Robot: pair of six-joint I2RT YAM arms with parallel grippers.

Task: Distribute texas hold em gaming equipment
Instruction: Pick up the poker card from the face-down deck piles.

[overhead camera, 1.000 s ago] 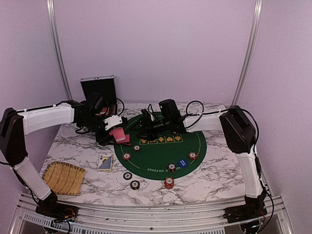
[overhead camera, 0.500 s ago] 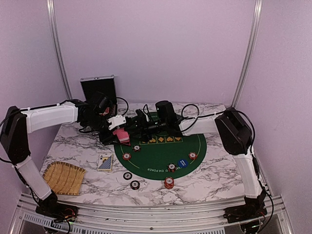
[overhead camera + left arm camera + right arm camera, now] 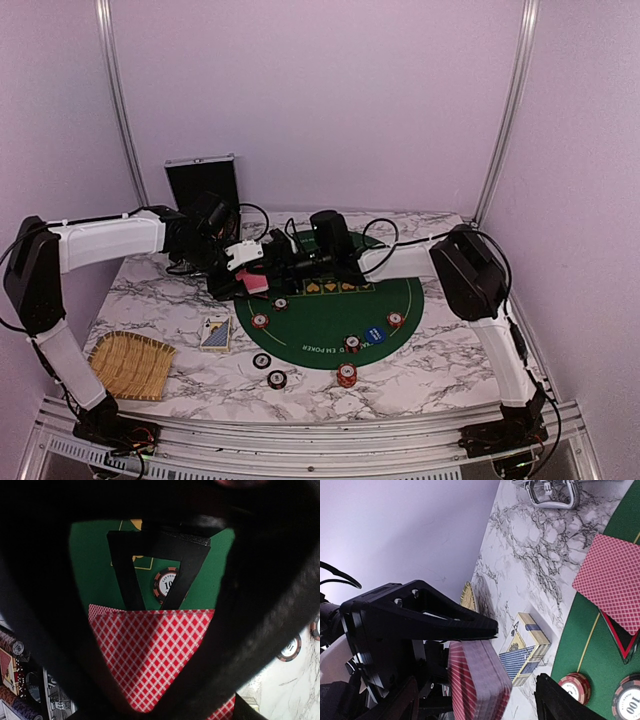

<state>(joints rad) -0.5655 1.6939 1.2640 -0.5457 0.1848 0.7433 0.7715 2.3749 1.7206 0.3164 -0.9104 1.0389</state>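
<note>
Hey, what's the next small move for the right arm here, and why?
Probably ease the right gripper slightly onto the deck and close on the top card. The left gripper holds the deck, and the right fingers are open, tips at its edge.

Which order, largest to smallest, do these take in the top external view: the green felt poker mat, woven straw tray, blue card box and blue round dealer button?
1. green felt poker mat
2. woven straw tray
3. blue card box
4. blue round dealer button
</note>
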